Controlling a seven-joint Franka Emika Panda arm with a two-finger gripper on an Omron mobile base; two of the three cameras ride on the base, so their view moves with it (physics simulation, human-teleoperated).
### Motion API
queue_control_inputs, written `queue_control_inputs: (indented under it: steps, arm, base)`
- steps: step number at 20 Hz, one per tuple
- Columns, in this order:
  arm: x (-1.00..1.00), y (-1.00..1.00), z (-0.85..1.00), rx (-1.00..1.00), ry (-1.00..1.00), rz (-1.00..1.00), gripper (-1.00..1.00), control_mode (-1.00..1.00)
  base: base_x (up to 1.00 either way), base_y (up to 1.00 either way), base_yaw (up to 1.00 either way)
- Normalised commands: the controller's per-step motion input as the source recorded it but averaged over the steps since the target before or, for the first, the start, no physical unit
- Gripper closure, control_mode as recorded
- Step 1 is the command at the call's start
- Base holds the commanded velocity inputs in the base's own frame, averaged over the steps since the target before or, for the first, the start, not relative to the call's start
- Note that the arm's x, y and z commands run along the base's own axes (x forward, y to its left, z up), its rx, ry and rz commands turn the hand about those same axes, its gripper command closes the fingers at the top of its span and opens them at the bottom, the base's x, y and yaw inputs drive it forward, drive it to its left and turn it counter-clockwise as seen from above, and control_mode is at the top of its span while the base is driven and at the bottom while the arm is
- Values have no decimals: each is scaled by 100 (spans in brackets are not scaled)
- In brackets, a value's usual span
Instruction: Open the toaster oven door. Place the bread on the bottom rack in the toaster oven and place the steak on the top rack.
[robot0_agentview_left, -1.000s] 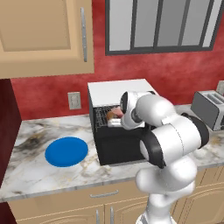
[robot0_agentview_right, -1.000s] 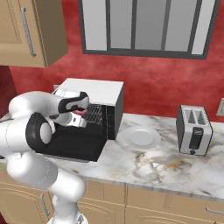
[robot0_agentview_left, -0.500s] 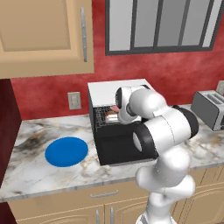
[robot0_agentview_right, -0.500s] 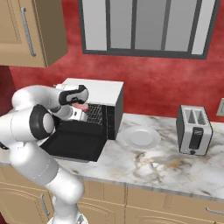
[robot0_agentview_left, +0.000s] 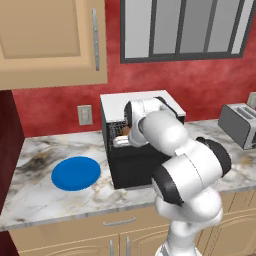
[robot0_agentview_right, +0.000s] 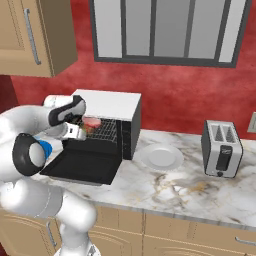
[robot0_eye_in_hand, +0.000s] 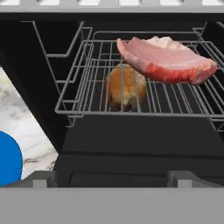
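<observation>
Tool (robot0_agentview_right: 76, 131) withdrawn (steak (robot0_eye_in_hand: 165, 60) above bread (robot0_eye_in_hand: 125, 85))

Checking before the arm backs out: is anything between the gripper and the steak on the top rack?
Nothing visible does. In the hand view the steak lies on the top rack inside the toaster oven, its door folded down; the bread sits below.

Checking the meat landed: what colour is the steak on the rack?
Pink-red, raw-looking steak; the hand view shows it best.

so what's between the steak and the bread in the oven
In the hand view, just the wire top rack: the steak lies on it, and the bread sits below, seen through its bars.
</observation>
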Motion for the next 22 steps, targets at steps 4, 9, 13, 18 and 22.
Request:
queue_control_inputs:
  steps: [4, 9, 13, 18, 22]
  arm:
    - [-100, 47, 56, 0, 2, 8, -100, -100]
    - [-90, 57, 84, 0, 0, 7, -100, -100]
    - [-59, 85, 88, -4, 0, 7, -100, -100]
    - [-42, 100, 94, -11, 0, 5, -100, -100]
    - [-35, 100, 97, -12, 0, 2, -100, -100]
  base:
    - [0, 0, 0]
    - [0, 0, 0]
    - [0, 0, 0]
    - [0, 0, 0]
    - [0, 0, 0]
